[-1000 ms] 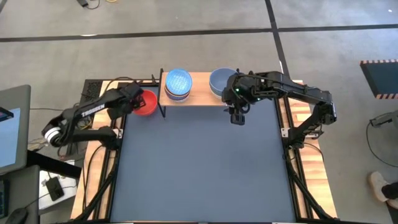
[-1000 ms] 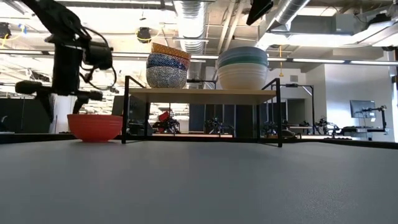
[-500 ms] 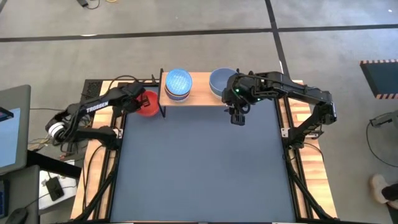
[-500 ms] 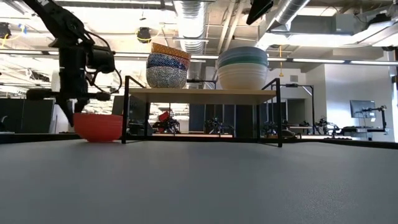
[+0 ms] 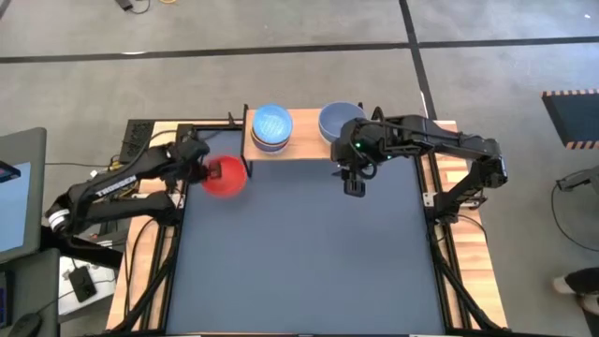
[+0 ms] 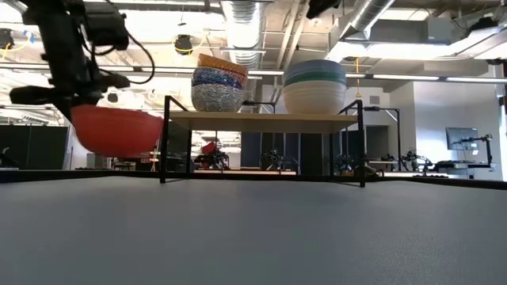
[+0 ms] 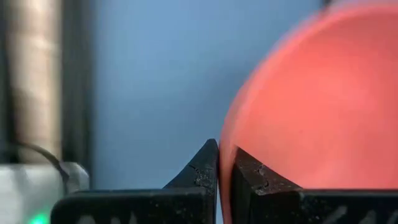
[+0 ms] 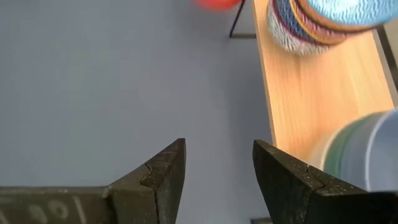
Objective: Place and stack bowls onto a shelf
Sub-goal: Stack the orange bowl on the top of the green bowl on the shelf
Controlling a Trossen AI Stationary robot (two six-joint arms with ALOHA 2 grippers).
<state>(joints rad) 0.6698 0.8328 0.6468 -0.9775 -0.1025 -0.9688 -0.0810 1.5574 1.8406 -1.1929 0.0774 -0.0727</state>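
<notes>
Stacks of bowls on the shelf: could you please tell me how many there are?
2: the left stack topped by a light blue patterned bowl, and the right stack topped by a grey-blue bowl. Their lower bowls are partly hidden.

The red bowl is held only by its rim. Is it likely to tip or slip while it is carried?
Probably some risk. The left gripper pinches only the red bowl rim, so it hangs tilted in the low view and may swing. Its surface looks smooth, perhaps slippery. It keeps its shape, so likely stiff.
</notes>
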